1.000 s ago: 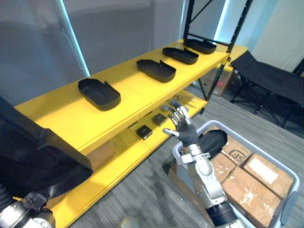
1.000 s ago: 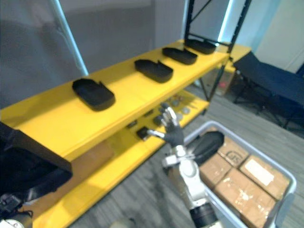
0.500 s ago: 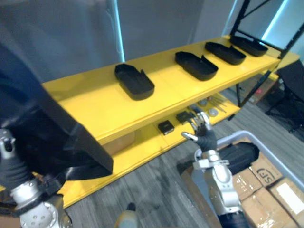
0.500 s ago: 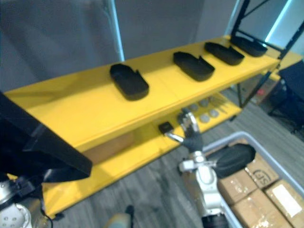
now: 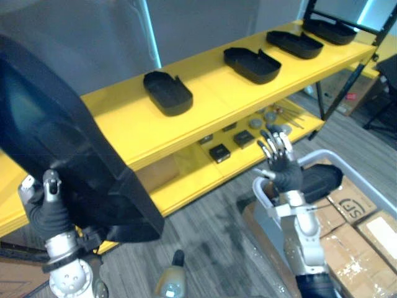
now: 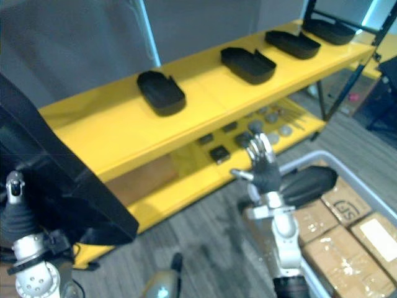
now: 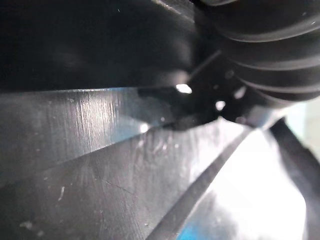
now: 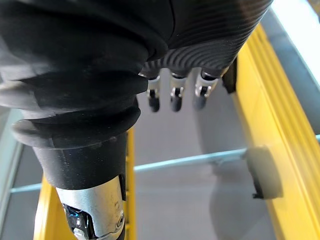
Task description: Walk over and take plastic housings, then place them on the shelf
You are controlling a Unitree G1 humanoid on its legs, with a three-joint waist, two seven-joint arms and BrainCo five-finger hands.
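Four black housings (image 5: 167, 93) sit in a row on the top deck of the yellow shelf (image 5: 208, 99); a fifth housing (image 5: 68, 143), close to the head cam, rides at the left hand (image 5: 46, 214), so the step looks like carry-to-shelf; next move prob. calls for bringing it over the bare deck beside the nearest one & setting it flat. Right hand (image 5: 282, 169) hangs above the grey bin (image 5: 271, 220), fingers straight & spread, empty; another dark housing (image 5: 322, 179) lies in that bin w/ cardboard boxes (image 5: 356, 248). Left hand's grip can't be told, hidden behind its load; the fifth housing is cut off at the frame edge.
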